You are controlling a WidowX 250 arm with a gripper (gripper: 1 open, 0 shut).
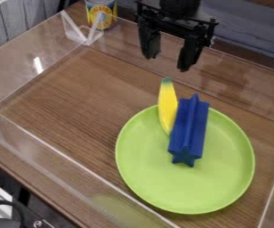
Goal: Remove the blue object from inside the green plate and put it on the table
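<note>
Lying inside large round lime-green plate (151, 183), right of centre: elongated deep-blue ridged plastic block (189, 131), long axis running near-to-far, far end tilted toward plate's far rim. Touching or just beside it on left: yellow banana (168, 104), roughly parallel, far tip reaching past rim. Not yet grasped.

Black end effector (173, 46) hanging above and behind plate, pointing down, jaws spread wide, nothing held, well apart from block.

Best approach, as judged: coming forward over block's middle, turning wrist so jaws span narrow ridged width, not length. Keeping left finger clear of banana looks tricky, gap there slim or none; gripping nearer block's near end, where banana falls short, probably safer. Ridges may let block twist on closing, so centring matters. Lifting clear of rim before moving sideways.

Open room: bare brown wood-grain bench (68, 98) left of plate, wide and free. Clear acrylic walls (33, 62) along edges; right of plate tight against wall, so placing left looks better. Yellow can (100, 13) far behind wall, out of way.
</note>
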